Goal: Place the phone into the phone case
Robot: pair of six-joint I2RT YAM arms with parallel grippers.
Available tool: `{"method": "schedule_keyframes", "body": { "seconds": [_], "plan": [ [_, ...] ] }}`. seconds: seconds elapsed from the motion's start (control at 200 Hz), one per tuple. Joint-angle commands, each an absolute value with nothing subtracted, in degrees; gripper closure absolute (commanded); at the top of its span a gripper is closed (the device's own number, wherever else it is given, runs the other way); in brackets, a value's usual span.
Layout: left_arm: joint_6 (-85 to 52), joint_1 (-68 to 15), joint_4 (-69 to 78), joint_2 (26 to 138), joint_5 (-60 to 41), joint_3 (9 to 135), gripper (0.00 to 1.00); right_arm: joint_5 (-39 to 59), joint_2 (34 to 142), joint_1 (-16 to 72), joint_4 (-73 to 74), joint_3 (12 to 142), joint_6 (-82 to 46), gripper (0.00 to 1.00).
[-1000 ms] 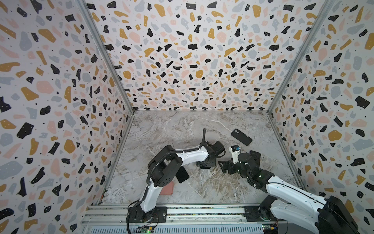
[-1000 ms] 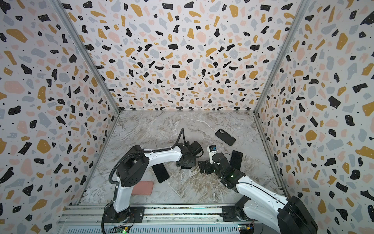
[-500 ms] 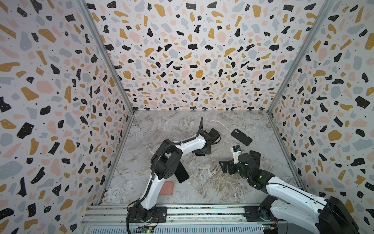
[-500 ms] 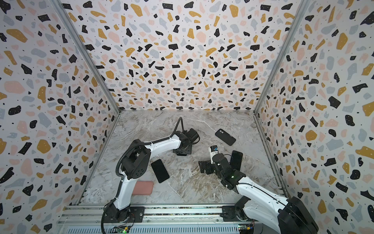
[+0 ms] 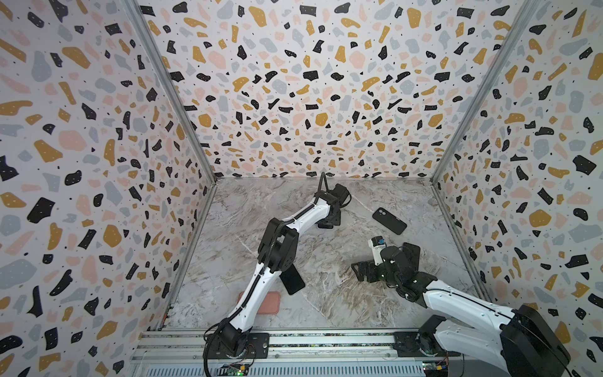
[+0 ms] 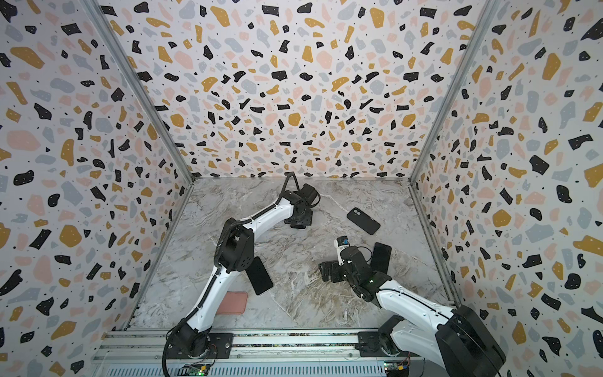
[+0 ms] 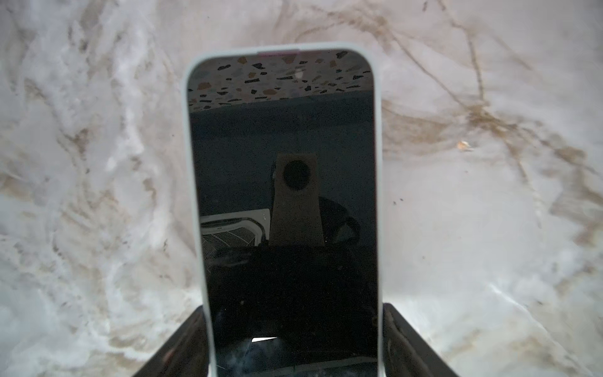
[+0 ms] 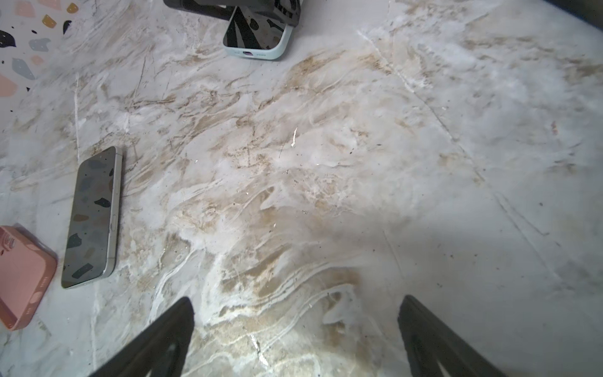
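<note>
— Where is the phone (image 7: pixel 284 196)?
— Inside the pale mint phone case (image 8: pixel 257 53), screen up, toward the back of the bench (image 8: pixel 326 163). The left gripper (image 7: pixel 293 308) clamps its two long sides.
— And the right gripper (image 8: pixel 295 300)?
— Spread wide over bare bench, holding nothing.

Your left gripper (image 7: pixel 293 308) has the phone (image 7: pixel 287 196) seated in its pale phone case (image 7: pixel 378 196), with black fingers (image 7: pixel 182 342) snug against both long edges at the end nearest the camera. The screen's off and facing the lens, so it's basically a mirror (you can spot the speckled wall and the camera's own mount in it). Behind it is marble table (image 7: pixel 98 163), with one tiny tan crumb (image 7: pixel 465 145) well apart from the case.
</note>
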State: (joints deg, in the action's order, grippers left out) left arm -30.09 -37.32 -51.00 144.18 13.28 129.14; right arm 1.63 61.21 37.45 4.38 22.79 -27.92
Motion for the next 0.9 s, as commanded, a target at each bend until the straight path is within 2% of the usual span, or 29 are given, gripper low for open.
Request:
{"method": "schedule_keyframes", "body": {
  "seconds": [0.0, 0.481, 0.676, 0.896],
  "plan": [
    [-28.4, -36.1, -50.3, 143.9, 11.5, 131.0, 0.34, 3.1, 60.4, 37.2, 5.1, 24.4, -28.3, 0.01],
    [-32.2, -33.4, -39.9, 146.8, 5.7, 132.1, 0.37, 3.7, 57.2, 37.3, 4.6, 21.8, -30.0, 0.01],
    [-34.2, -32.1, -35.0, 147.0, 0.3, 130.3, 0.31, 5.1, 58.5, 37.3, 5.6, 21.9, -30.7, 0.01],
    [-34.0, -31.5, -34.7, 147.4, -0.3, 130.2, 0.23, 5.9, 60.5, 37.3, 5.4, 24.2, -29.8, 0.01]
  ]
}}
